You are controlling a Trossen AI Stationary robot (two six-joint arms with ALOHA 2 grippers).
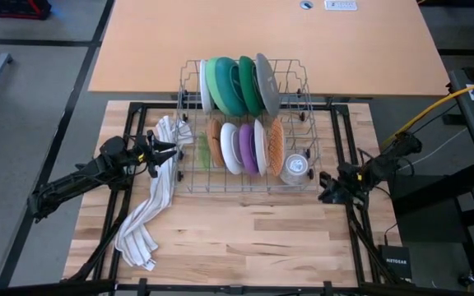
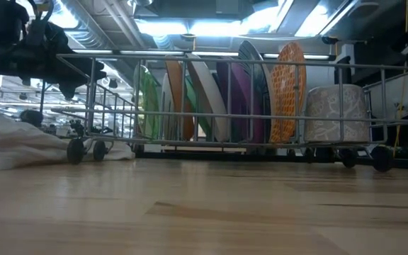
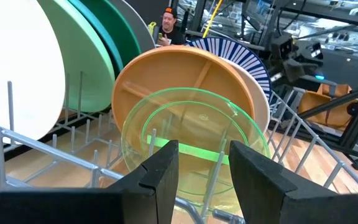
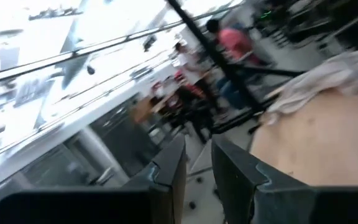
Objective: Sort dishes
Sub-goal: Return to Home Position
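Dark left pincer [image 3: 204,152], translucent green round plate [image 3: 191,118], wire rack [image 2: 112,57]

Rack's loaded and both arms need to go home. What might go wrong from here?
1. The left gripper, open, hangs over the towel beside the left wall of the dish rack; a low retreat may snag the cloth.
2. The rack stands on small wheels, so any bump could roll it and rattle the plates.
3. The right gripper sits close to the rack's corner by the glass cup; a wide swing might clip it.
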